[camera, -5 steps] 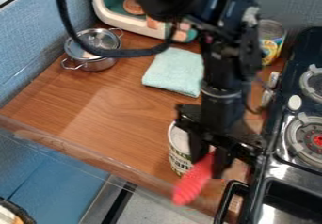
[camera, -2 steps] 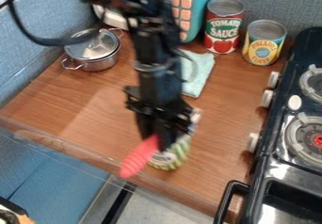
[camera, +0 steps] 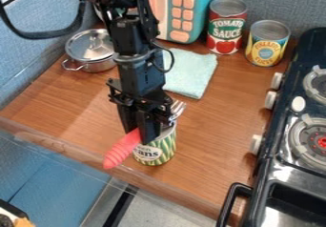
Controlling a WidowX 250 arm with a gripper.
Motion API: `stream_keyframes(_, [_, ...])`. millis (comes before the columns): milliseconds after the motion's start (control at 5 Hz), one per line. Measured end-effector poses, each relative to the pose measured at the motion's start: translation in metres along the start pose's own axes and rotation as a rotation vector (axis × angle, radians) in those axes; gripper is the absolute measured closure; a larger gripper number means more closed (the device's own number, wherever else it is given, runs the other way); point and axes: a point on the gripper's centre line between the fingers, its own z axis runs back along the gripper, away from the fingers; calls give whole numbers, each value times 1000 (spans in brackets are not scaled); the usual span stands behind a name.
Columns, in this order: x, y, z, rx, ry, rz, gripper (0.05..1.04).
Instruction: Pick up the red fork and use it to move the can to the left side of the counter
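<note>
1. Your hand point(camera: 141, 133) hangs low over the near part of the tabletop point(camera: 210, 140), coming down w/ the arm from the top edge, view-L of center.
2. It's clamped on the red fork point(camera: 122, 150), fingers closed around it.
3. Fork's tilted: ribbed red handle sticks out down & view-L of your hand, toward the tabletop's near edge; metal tines show on the opp. side, up & view-R, pointing up at a slant.
4. Your can point(camera: 159, 150), green-striped label, stands upright on the tabletop, just below & slightly view-R of your hand. Hand + fork hide part of its top; can't tell if either touches it.
5. Beyond your hand, a bit view-R: folded lt.-blue cloth point(camera: 193, 73), lying flat. Behind that, teal toy microwave point(camera: 197, 11) w/ peach buttons.
6. Farther back, well view-R of your hand: red-label can point(camera: 227, 30), then yellow-label can point(camera: 266, 47) beside it, both upright.
7. Up & view-L of your hand: metal pot point(camera: 96, 65), lid point(camera: 89, 45) on, partly behind the arm.
8. Well apart, view-R of your hand: black toy stove point(camera: 305, 45) w/ burners & wht. knobs.
</note>
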Motion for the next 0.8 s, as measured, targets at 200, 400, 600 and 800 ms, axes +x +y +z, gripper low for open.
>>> stream_keyframes(200, [3,13,1,49,16,-42,742])
stream_keyframes(400, [2,31,2,91,31,-48,743])
stream_keyframes(600, [2,37,-1,87,38,-50,744])
stream_keyframes(800, [1,18,3,73,9,-59,744])
